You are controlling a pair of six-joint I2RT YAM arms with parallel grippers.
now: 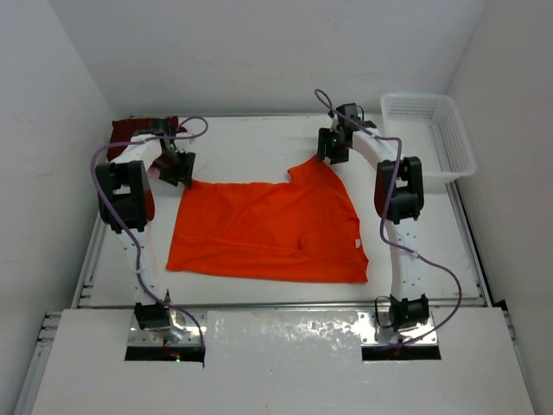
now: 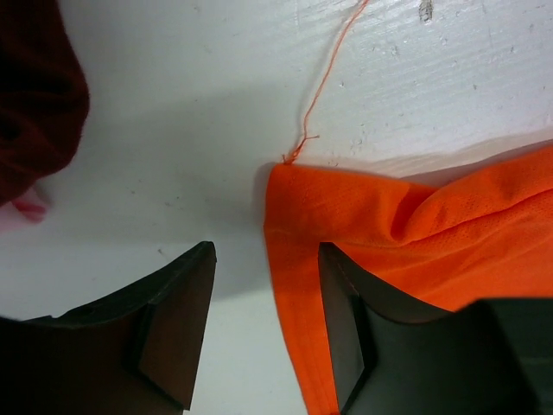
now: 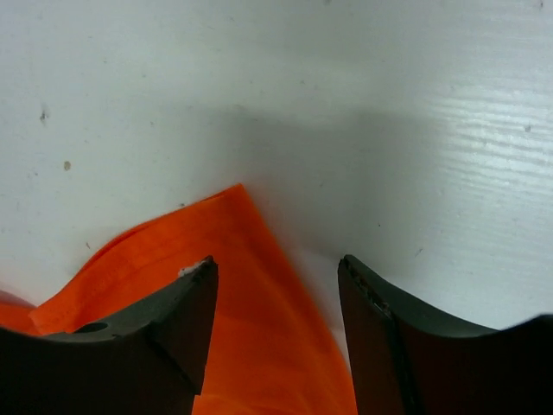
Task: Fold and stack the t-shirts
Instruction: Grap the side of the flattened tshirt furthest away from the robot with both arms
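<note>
Lying spread on table (image 1: 251, 143), orange t-shirt (image 1: 268, 233), left jaws and right jaws open at its far corners

orange t-shirt (image 1: 259, 233), maroon t-shirt (image 1: 128, 131), white basket (image 1: 455, 147)

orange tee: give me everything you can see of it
The orange t-shirt is bright, of a fine mesh-like knit, spread mostly flat and lightly wrinkled on the white table. A small white mark shows near its right edge, and a loose orange thread trails from one far corner. Each far corner lies between parted fingers, one at the left pincer and one at the right pincer. Neither looks clamped on the cloth.
</note>
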